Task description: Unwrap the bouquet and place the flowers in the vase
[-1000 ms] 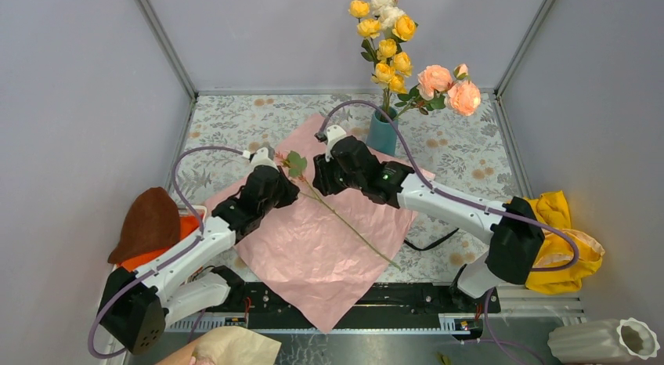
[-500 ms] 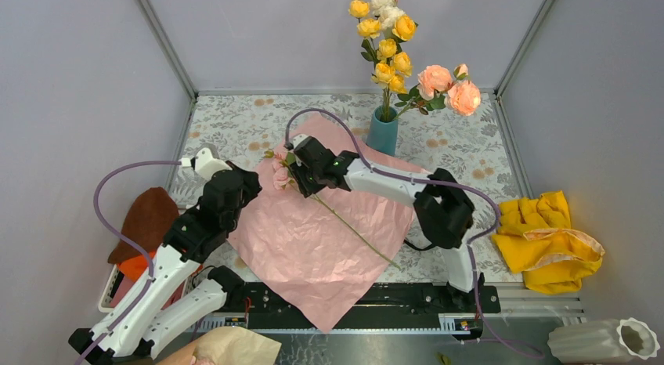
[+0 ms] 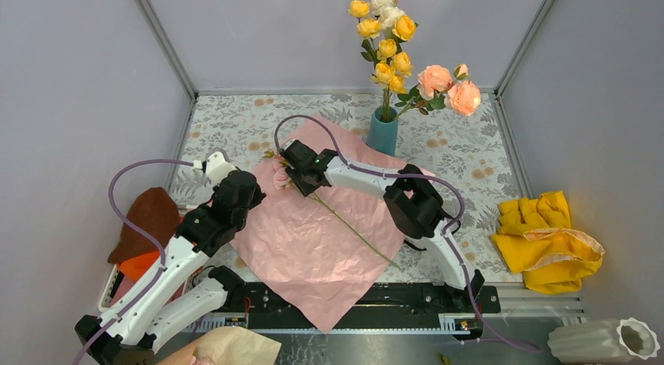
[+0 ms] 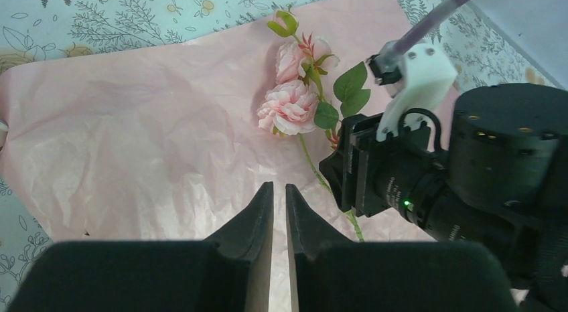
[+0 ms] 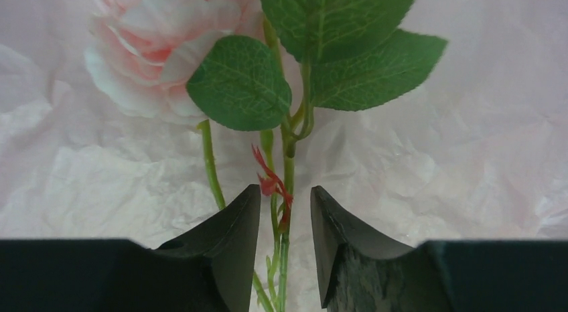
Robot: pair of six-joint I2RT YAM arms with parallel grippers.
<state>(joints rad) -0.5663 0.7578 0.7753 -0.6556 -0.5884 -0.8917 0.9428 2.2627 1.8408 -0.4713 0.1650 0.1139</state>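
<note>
On the floral-patterned worktop [image 3: 235, 122] a crinkled pink paper sheet [image 3: 313, 240] lies spread flat, one corner reaching toward the near edge. Across it lies a long green-stemmed artificial pink rose spray [image 4: 289, 106], its blooms and bud at the far-left part of the sheet and its thin stem running diagonally toward the near right.

Low over the sheet, the right claw [image 5: 285, 191] straddles that stem just below the leaves. Its fingers [image 5: 234, 225] stand apart with a gap on either side of the stem, so nothing is pinched.

The left claw [image 4: 279, 188] hovers over the left part of the paper, near the blooms and apart from them. Its fingers are parted by only a narrow slit and hold nothing.

Behind the sheet, at its far corner, stands the small teal-blue cylinder vase [image 3: 382, 134]. It holds upright stems of yellow, cream and peach roses [image 3: 395, 56].

A crumpled yellow cloth [image 3: 548, 240] lies at the right side, well apart from the paper. A brown cloth [image 3: 149, 220] lies at the left.
</note>
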